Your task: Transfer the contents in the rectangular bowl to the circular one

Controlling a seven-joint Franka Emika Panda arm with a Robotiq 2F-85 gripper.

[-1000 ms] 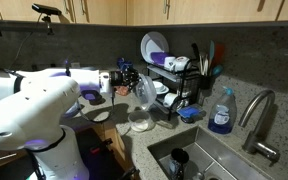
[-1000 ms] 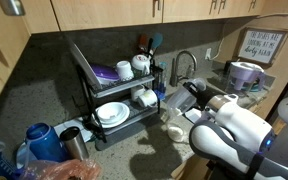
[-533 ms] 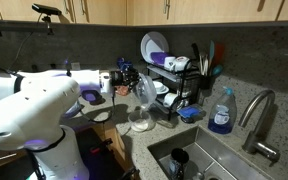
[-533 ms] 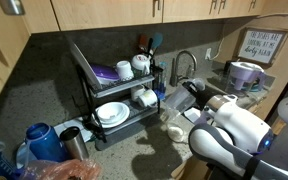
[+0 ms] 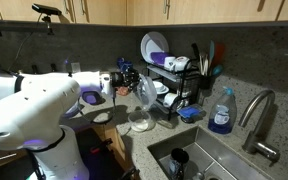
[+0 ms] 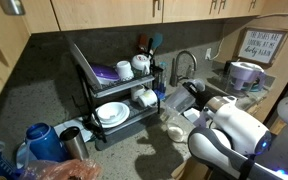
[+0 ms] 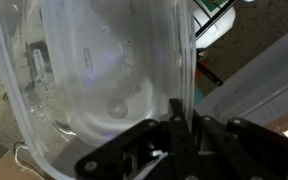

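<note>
My gripper (image 5: 127, 79) is shut on the rim of the rectangular bowl (image 5: 142, 92), a translucent whitish container held up on edge, steeply tilted. Right under it on the counter stands the circular one (image 5: 140, 123), small and glassy. From the opposite side, in an exterior view, the rectangular bowl (image 6: 174, 103) hangs from the gripper (image 6: 188, 92) above the circular one (image 6: 176, 130). In the wrist view the rectangular bowl (image 7: 104, 70) fills most of the picture, its rim pinched between the black fingers (image 7: 174, 125). I cannot make out its contents.
A black dish rack (image 5: 176, 78) with plates and cups stands just behind the bowls. Beyond it are a blue soap bottle (image 5: 221, 112), a faucet (image 5: 259, 115) and the sink (image 5: 199, 155). A blue jug (image 6: 42, 140) sits at the counter's far end.
</note>
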